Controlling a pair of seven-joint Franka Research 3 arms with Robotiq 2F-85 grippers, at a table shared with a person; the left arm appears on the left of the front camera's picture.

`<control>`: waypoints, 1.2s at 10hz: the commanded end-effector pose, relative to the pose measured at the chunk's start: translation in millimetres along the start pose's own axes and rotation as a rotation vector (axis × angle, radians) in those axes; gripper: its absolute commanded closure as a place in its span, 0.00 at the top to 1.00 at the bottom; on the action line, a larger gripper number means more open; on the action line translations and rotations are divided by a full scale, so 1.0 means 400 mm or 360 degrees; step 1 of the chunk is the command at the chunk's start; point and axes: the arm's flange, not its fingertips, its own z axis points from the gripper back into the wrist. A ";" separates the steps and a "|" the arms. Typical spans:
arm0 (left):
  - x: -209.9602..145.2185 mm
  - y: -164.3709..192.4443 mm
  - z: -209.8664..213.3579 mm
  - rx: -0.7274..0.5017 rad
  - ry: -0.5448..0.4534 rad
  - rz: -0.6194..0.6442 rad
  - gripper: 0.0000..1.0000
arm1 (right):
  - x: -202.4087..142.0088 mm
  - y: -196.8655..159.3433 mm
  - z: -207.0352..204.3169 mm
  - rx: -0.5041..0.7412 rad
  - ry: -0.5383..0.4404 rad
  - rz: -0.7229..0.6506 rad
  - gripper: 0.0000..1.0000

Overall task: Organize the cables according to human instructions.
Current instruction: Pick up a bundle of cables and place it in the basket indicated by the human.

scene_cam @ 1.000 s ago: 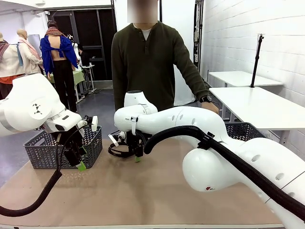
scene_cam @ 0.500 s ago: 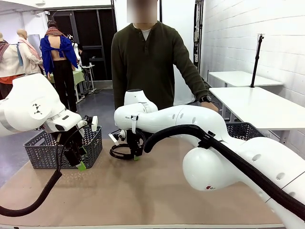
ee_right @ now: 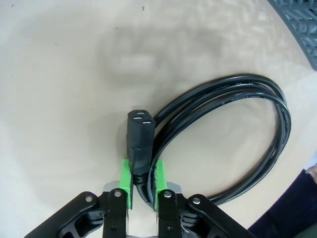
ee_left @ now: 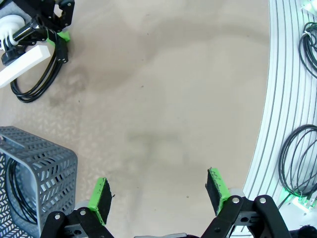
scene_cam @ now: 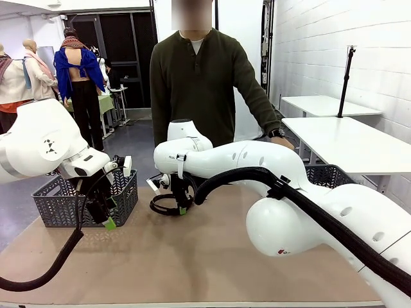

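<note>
right gripper (ee_right: 141,179) clamped on cable (ee_right: 223,144), plug end

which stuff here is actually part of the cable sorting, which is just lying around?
Job:
- coiled cable, plug end gripped by right pincer
- cable in grey basket
- second grey basket
- left pincer, open

Lying about:
- cords off the table edge

A grey perforated plastic basket (scene_cam: 59,205) stands on the tan-topped desk (scene_cam: 192,256) at its left; another grey perforated basket (scene_cam: 327,174) sits at the far right edge.
</note>
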 end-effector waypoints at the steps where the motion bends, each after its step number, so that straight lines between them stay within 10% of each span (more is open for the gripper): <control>1: 0.002 0.000 0.004 0.0002 0.0014 0.0000 1.00 | 0.015 -0.167 0.009 0.0052 -0.0009 -0.0036 0.00; 12: 0.002 0.000 0.004 0.0002 0.0014 0.0000 1.00 | -0.032 0.097 0.477 -0.0155 0.0293 -0.0553 0.00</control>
